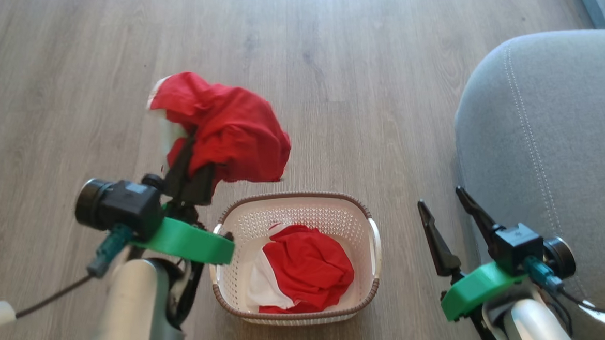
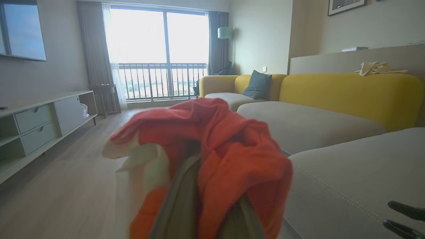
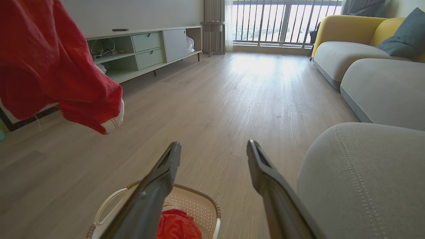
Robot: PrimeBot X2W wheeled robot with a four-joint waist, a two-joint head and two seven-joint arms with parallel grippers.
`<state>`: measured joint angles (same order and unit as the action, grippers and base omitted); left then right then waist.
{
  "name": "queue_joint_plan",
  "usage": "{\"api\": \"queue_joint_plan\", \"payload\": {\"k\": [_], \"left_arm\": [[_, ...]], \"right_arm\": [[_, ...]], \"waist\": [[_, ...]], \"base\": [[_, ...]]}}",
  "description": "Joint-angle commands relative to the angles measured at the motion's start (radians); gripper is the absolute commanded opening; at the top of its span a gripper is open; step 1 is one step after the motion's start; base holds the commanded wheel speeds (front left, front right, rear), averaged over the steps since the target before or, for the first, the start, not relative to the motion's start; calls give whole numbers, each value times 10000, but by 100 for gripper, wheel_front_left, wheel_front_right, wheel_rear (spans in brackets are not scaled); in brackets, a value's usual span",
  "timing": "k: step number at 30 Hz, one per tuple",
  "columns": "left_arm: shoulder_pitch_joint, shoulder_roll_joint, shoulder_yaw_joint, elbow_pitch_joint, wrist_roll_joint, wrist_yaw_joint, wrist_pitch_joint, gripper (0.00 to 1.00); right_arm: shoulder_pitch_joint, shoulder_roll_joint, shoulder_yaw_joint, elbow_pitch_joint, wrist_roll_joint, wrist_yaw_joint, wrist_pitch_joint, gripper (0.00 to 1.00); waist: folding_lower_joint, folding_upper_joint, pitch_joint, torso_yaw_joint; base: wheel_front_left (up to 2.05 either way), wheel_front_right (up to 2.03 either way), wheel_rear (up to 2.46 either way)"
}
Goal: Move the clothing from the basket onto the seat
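Red garment [image 1: 228, 132] hides the tips of my left claw [image 1: 190, 150], which is clenched on it. The bundle drapes over and beyond those tips, bunched, with no clear long axis. A second garment [image 1: 307, 268] lies crumpled in the basket [image 1: 293, 196], between both claws. My right claw [image 1: 440, 196] stands spread and empty, the seat [image 1: 555, 151] just right of it.

No lettering, numeral or brand can be read on the clothing [image 1: 233, 127], the basket [image 1: 305, 214] or elsewhere.
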<state>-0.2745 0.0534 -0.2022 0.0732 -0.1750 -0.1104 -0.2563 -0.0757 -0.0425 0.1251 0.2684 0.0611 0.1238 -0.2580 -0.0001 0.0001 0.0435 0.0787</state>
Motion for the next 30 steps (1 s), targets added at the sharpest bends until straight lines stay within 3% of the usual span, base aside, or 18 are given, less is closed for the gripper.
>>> {"api": "queue_joint_plan", "payload": {"k": [1, 10, 20, 24, 30], "left_arm": [[-163, -13, 90, -686, 46, -67, -55, 0], [315, -25, -1103, -1252, 203, -192, -55, 0], [289, 103, -1435, -1002, 185, -201, -55, 0], [250, 116, -1408, -1057, 175, -202, -55, 0], [174, 178, -1415, -1091, 163, -202, -55, 0]], "right_arm": [[-32, -77, 228, -439, -54, 69, -38, 100], [244, -77, 611, -722, -74, 69, -38, 100], [114, -77, 635, -792, -154, 69, -38, 100], [65, -131, 1313, -1237, -258, 69, -38, 100], [-148, -1204, 2976, -2399, -282, 69, -38, 100]], "waist": [[1, -1, -113, 83], [1, -1, -165, 71], [1, -1, -19, -17], [1, -1, 20, -52], [1, -1, 149, -113]], "base": [[0, 0, 0], [0, 0, 0], [0, 0, 0], [0, 0, 0], [0, 0, 0]]}}
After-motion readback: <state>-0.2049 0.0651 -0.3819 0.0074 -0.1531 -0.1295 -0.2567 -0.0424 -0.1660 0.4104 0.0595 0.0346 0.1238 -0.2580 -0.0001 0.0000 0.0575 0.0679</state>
